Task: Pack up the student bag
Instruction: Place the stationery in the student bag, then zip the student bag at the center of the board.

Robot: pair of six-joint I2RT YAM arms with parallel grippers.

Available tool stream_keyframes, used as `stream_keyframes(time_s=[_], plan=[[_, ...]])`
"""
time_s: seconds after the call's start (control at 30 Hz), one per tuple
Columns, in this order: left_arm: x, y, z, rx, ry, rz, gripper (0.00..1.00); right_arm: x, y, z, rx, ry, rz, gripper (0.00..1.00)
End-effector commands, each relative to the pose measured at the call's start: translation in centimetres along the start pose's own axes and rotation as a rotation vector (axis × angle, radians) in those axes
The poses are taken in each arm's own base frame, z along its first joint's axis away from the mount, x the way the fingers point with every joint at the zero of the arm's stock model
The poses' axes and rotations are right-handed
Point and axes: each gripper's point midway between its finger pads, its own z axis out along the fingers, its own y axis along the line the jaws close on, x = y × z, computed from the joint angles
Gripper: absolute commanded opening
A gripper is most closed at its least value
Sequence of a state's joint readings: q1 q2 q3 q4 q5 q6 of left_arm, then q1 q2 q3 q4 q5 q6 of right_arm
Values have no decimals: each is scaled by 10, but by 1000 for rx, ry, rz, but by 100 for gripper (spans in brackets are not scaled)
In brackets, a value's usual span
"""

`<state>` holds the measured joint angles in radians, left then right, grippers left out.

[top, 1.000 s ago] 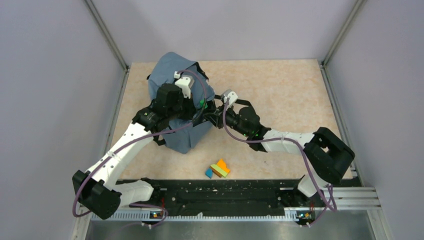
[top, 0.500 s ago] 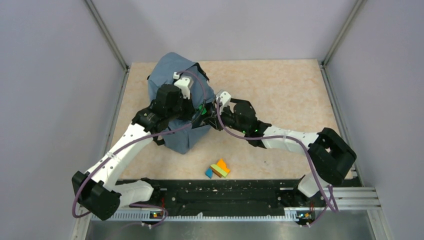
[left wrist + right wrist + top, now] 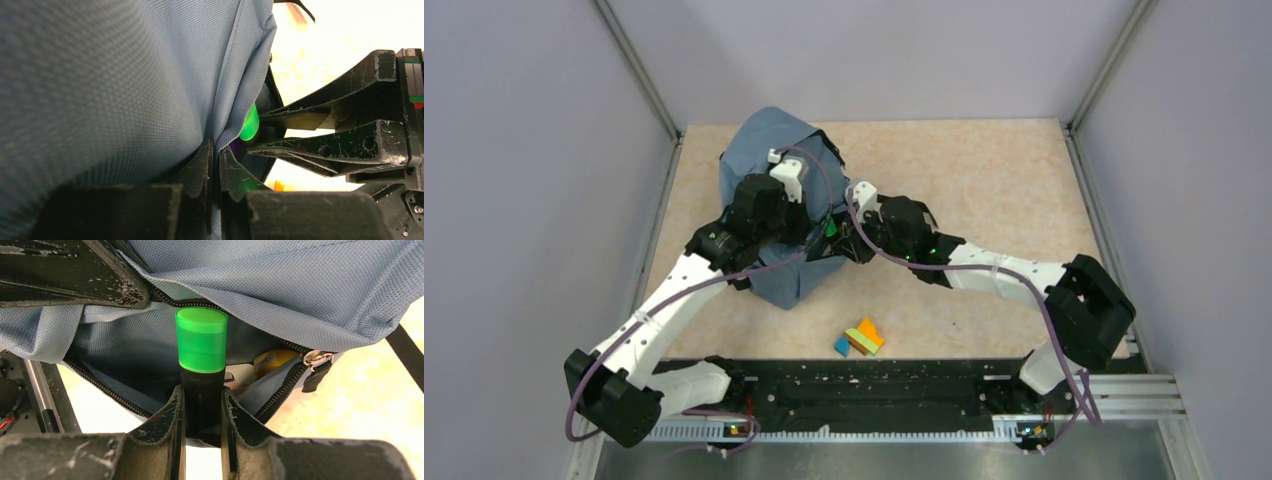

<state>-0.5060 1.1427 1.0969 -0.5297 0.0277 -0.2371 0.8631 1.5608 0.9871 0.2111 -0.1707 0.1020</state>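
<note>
Right wrist cam: the right gripper (image 3: 202, 410) is clamped on a black highlighter (image 3: 201, 347) with a green cap. Over the last second that arm moved down, so the cap now pokes into the unzipped mouth of the student bag (image 3: 310, 285), which sits far-left on the table (image 3: 984, 180). Meanwhile the left gripper (image 3: 215, 155) pinches the bag's edge fabric. Drop-in looks close. There's a yellow thing (image 3: 272, 360) inside, maybe a glue stick. No readable writing anywhere.
</note>
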Motion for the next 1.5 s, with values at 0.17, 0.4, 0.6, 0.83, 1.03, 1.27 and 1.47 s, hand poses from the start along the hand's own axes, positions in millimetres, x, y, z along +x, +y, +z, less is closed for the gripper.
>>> stream_keyframes(time_s=[0.17,0.4,0.6,0.83,1.03,1.27,1.47], plan=[[-65,1,-31,-20,-277,-28,7,55,2,-17,13,271,22,4],[-64,-2,-28,-3,-268,-26,7,7,14,-26,-22,155,30,61],[-62,-3,-26,4,-258,-24,7,-38,8,-31,41,41,42,74],[-63,-2,-27,-3,-264,-22,7,-61,-34,-46,258,-54,100,74],[-62,-4,-26,7,-259,-20,7,-80,-51,-54,110,-167,128,74],[-62,-5,-28,12,-261,-19,7,-83,-81,-59,60,-229,6,69],[-62,-4,-27,12,-257,-18,7,-46,-100,-39,76,-171,-189,69]])
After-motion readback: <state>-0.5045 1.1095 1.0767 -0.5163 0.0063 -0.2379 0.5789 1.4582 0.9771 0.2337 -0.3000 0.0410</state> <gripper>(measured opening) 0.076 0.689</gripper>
